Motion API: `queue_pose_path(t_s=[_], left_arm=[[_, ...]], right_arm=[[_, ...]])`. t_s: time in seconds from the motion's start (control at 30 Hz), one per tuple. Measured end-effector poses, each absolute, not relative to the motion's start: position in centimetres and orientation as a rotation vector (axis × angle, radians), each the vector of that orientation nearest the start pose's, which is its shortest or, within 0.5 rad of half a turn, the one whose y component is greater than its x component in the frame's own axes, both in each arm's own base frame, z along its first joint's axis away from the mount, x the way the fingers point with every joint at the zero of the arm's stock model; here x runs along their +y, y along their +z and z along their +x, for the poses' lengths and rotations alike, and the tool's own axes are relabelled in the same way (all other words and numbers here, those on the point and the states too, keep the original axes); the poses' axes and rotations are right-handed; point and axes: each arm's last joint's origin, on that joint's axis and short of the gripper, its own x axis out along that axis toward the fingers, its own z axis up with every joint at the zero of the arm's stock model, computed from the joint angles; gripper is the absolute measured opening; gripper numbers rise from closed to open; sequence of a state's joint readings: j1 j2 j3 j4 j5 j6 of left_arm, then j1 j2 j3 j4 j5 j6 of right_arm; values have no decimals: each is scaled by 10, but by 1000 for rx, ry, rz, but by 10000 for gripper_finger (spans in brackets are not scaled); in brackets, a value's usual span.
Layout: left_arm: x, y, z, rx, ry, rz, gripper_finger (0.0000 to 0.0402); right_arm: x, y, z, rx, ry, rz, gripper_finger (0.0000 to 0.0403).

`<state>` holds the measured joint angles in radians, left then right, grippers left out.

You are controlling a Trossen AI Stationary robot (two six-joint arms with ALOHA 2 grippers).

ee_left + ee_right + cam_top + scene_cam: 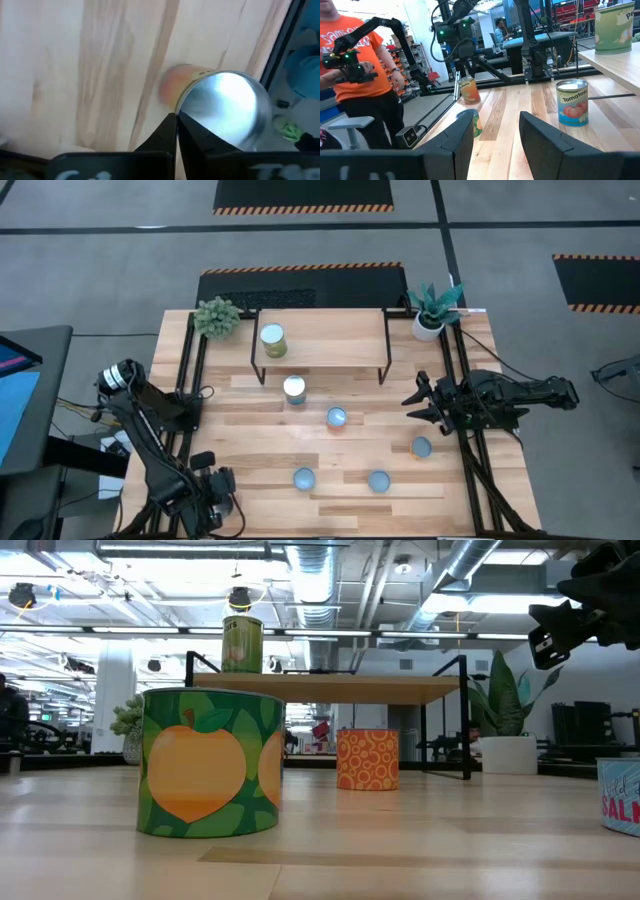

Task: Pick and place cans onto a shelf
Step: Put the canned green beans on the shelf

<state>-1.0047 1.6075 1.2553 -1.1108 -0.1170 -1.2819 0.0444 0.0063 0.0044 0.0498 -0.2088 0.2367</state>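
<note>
Orange-labelled can (220,107), tilted, sits clamped in the left hand (177,122) above the surface's near-left corner, well short of the shelf (320,340); the right hand (495,135) gapes empty.

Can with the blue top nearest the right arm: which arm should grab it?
Right. The right tool is open, empty and just beside the blue-topped can. The left tool is far off at the table's opposite corner and looks shut on an orange can.
</note>
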Motion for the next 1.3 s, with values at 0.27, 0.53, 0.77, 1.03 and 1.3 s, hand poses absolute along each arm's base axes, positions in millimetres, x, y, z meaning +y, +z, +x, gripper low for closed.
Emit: queue_pose_path(t_s=[0.27,0.53,0.77,1.03,1.3], left_arm=[[-230,255,171,1427,190,-181,0],[-206,262,190,1419,170,-112,0],[-172,294,200,1308,158,-57,0],[-119,322,222,1217,206,45,0],[-64,348,252,1128,189,112,0]], right_arm=[[10,169,97,-18,257,231,182],[10,169,97,-18,257,231,182],[10,169,97,-18,257,231,182],[10,169,97,-18,258,231,182],[10,169,97,-18,258,231,182]])
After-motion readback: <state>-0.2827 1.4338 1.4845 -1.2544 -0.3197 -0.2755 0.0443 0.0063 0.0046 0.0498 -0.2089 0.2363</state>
